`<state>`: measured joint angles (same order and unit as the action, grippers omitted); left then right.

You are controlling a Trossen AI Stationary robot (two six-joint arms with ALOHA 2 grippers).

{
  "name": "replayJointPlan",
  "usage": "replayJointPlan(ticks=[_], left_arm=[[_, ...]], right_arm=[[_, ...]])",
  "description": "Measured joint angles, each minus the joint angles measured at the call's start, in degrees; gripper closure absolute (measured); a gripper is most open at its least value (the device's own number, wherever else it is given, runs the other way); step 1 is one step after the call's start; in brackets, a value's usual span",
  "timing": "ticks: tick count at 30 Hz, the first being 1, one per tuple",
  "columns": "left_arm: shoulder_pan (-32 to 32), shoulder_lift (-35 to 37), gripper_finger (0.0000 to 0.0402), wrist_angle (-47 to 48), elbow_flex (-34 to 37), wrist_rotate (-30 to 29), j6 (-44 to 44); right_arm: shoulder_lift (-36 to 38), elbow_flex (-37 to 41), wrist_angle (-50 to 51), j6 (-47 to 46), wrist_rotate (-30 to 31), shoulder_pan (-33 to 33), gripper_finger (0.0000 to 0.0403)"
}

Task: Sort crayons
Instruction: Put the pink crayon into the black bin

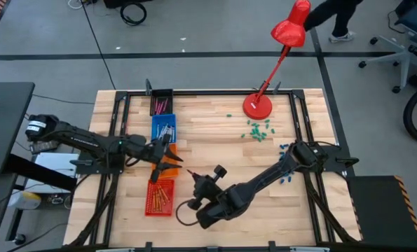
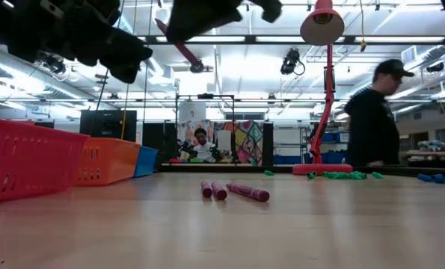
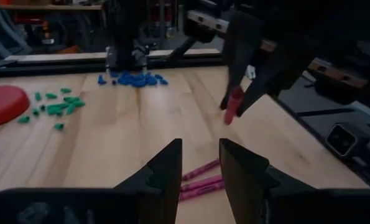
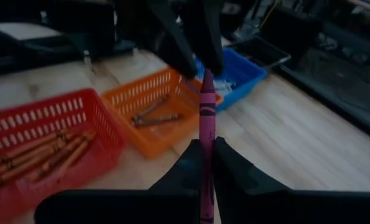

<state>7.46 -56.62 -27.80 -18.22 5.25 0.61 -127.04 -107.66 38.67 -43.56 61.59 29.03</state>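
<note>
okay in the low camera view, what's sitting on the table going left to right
Red basket → orange basket → blue basket → pink crayons → lamp base → green bits → blue bits.

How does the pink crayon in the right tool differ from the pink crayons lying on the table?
The pink crayon held in the right tool is lifted above the table; the pink crayons on the table lie flat on the wood. The held pink crayon is single and pinched between shut fingers; the loose ones are three, close together, touched by no tool. All are magenta-pink with paper wrappers.
</note>
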Motion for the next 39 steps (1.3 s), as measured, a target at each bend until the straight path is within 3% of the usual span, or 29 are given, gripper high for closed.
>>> replayJointPlan(ticks=[13,39], left_arm=[[7.2,0.0,0.0283,-7.8,0.0,0.1,-4.8],[10.2,0.0,0.0290,-13.0,0.0,0.0,-7.3]], right_arm=[[0.0,0.0,-20.7,22.3,-0.2,-0.7,0.0376],[0.1,0.0,-25.8,25.8,-3.8,-1.0,0.0376]])
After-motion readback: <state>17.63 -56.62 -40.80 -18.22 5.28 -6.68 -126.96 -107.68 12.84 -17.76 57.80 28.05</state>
